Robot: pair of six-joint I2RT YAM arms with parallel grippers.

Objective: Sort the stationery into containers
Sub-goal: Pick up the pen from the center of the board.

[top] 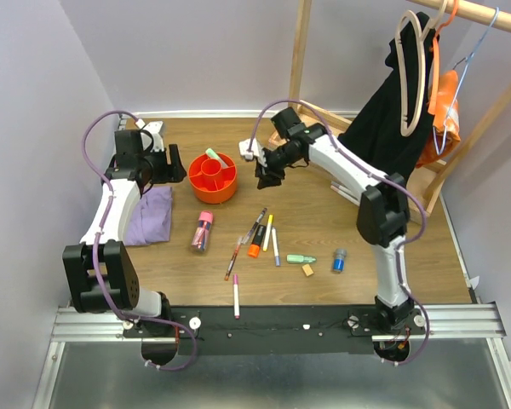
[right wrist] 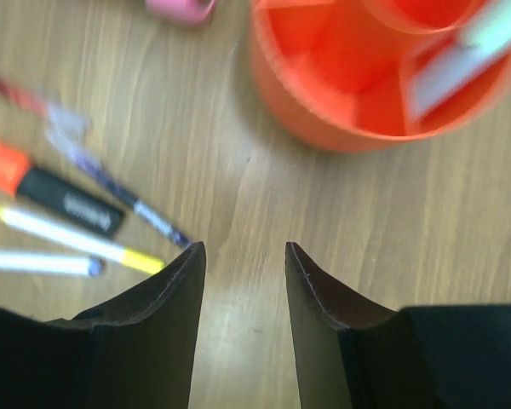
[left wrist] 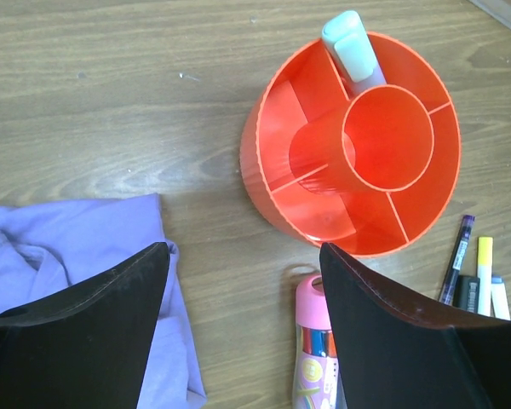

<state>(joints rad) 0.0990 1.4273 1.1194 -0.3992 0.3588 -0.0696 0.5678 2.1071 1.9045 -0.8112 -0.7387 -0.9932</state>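
The round orange tub (top: 213, 177) stands left of centre with a pale green-capped highlighter (top: 211, 155) leaning in one compartment (left wrist: 351, 51). My left gripper (top: 175, 167) hovers just left of the tub (left wrist: 272, 145), open (left wrist: 243, 251) over bare wood with nothing between its fingers. My right gripper (top: 266, 177) hangs to the tub's right, open and empty (right wrist: 244, 249), the tub's wall (right wrist: 298, 111) just ahead of it. On the table lie a pink-capped clear tube (top: 203, 232), several pens and highlighters (top: 257, 234), a pink pen (top: 235, 296), a green highlighter (top: 302, 258), a tan eraser (top: 307, 270) and a blue cylinder (top: 338, 260).
A folded purple cloth (top: 149, 217) lies under the left arm, beside the left fingers (left wrist: 68, 256). A wooden rack (top: 300, 51) with a black garment (top: 400, 119) and orange item on hangers fills the back right. Pale walls close in on both sides.
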